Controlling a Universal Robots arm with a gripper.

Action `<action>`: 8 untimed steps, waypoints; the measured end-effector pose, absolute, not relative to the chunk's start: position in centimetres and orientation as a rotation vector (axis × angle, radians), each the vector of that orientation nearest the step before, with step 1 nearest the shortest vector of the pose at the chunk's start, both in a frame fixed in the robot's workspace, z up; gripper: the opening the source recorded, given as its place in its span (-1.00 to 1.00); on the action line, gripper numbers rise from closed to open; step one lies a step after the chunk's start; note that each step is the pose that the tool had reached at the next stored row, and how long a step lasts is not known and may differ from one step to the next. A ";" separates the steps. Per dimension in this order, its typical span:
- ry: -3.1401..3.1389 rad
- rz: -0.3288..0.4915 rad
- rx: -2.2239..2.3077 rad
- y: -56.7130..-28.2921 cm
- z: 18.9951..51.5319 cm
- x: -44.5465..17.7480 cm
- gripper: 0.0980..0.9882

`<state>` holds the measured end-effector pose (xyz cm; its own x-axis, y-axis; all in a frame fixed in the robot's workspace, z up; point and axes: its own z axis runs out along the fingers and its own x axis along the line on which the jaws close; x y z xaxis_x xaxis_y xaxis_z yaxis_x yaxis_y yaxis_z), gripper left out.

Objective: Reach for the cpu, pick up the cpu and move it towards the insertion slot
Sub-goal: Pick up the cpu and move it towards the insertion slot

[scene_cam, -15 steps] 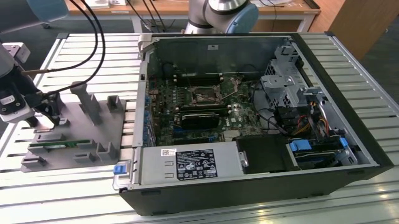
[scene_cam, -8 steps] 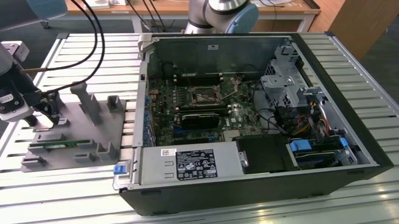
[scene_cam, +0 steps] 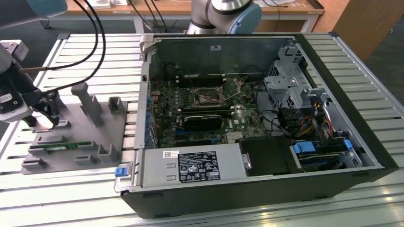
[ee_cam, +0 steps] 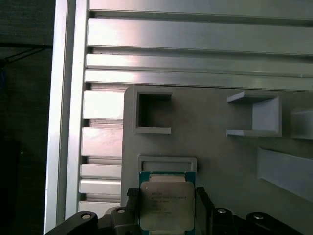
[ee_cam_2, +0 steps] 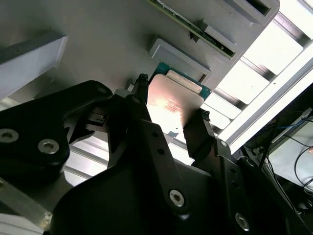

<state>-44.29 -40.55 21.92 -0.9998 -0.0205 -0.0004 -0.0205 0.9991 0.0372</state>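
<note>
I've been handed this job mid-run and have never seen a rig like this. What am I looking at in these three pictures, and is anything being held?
It is one robot arm with a two-fingered hand. The exterior view comes from a camera off the arm, looking over a slatted metal table. On it are an open computer case and, at the exterior view's left, a grey plastic tray with a green memory stick. The hand is low over that tray.

Both wrist views come from cameras riding on the arm. They show the cpu, a small silvery square chip, between the fingers, which sit against two opposite edges, so it appears gripped, close to the tray. The insertion slot, the silver-framed socket inside the case, is well away from it.
</note>
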 end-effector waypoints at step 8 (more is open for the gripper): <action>3.141 0.057 -0.032 -40.5 22.3 -44.3 0.00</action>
